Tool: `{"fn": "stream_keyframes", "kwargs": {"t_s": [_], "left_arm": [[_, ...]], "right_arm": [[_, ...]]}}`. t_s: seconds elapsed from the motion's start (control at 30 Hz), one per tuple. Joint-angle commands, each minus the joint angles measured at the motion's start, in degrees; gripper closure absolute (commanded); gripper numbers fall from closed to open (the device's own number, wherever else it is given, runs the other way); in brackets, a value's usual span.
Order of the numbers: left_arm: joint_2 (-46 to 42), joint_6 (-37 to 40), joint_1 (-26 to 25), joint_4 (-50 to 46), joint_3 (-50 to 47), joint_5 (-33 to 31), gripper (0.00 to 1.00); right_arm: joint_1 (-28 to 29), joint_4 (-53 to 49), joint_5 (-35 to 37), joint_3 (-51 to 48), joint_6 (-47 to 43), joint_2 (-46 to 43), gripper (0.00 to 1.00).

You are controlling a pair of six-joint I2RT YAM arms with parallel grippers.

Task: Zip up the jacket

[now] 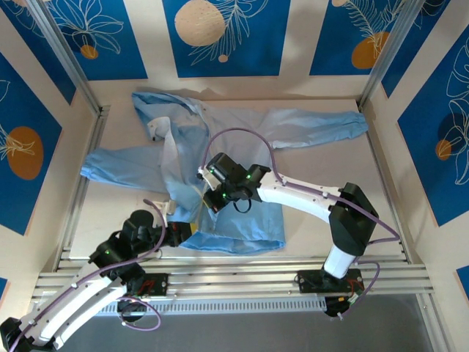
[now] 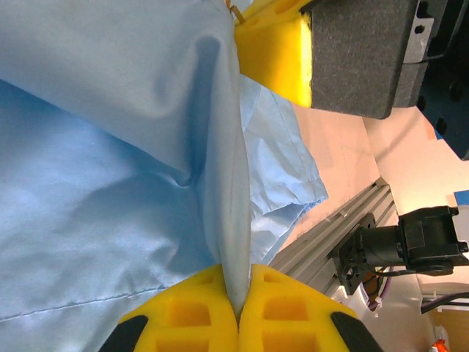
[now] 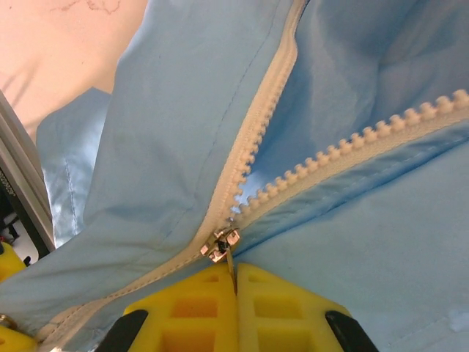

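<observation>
pinching zipper pull (image 3: 222, 246) — right end effector (image 3: 236, 284), jacket (image 3: 161, 147) partly zipped

Light-blue jacket (image 1: 308, 125), cream zipper (image 3: 256, 132), yellow tool fingers (image 3: 190, 308), blue leaf-patterned wall panels (image 1: 220, 37)

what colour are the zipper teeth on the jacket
Creamy white zipper teeth on the light-blue jacket, clearest in the right wrist view.

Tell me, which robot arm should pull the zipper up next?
Right. The right gripper is shut on the zipper slider, with teeth apart beyond it. The left gripper only pinches jacket fabric.
</observation>
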Motion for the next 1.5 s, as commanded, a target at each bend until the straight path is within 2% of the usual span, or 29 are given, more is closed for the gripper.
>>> {"fn": "stream_keyframes", "kwargs": {"t_s": [0.0,1.47], "left_arm": [[-0.6,-0.3,-0.2,-2.9,-0.4,3.0,1.0],[-2.5,-0.3,-0.2,-8.0,0.6,0.6,1.0]], "right_arm": [[-2.7,0.7,3.6,2.3,0.2,0.7,1.0],[-13.2,0.0,-0.2,12.2,-4.9,9.6,1.0]]}}
